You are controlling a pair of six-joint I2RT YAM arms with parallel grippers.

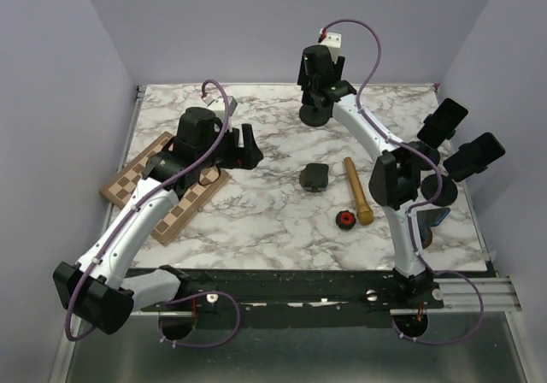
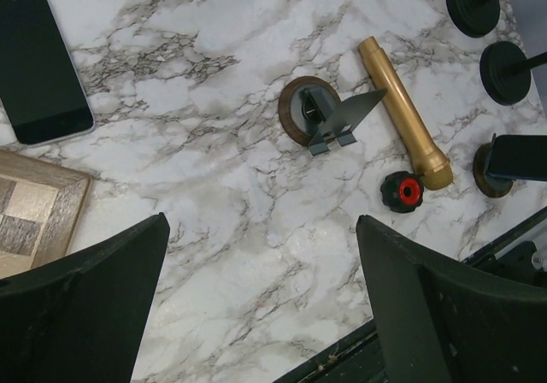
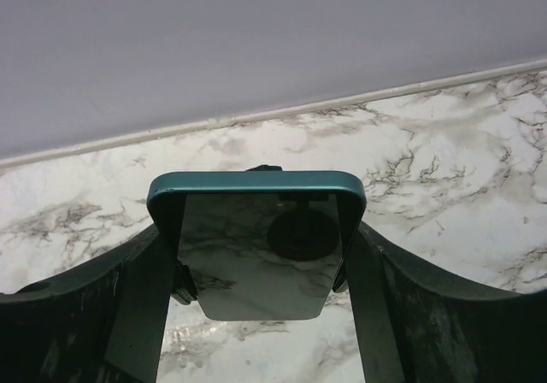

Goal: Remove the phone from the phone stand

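Right gripper (image 3: 261, 268) is clenched on the phone (image 3: 256, 186), its two fingers (image 3: 141, 297) set against the long edges, one on each side. The phone sits squarely between them with its teal rim out past the fingertips and its glass face turned toward the wrist camera. The screen mirrors the marble and a dark round shape.

By my reckoning the phone is a thin, stiff slab and fairly light, but the glass and smooth rim make it slippery, and a drop would risk a crack. The side edges, about midway along its length, look like the right place to hold, since it cannot pivot there. The squeeze wants to be firm without bearing on the glass. I would draw it out along its own slope, not sideways, because the holder looks light enough to drag or tip.

Just beyond the phone's far edge a small dark piece pokes out, probably part of the stand (image 1: 314, 114). From overhead its round base lies almost directly beneath the gripper. Whether the phone rests in the cradle or hangs free of it cannot be told. Past that comes the table (image 3: 444, 144), and then the wall (image 3: 256, 41).

Well away from the tool, off to its left and back toward the arm bases, the left gripper (image 2: 261, 263) hovers spread wide with nothing in it
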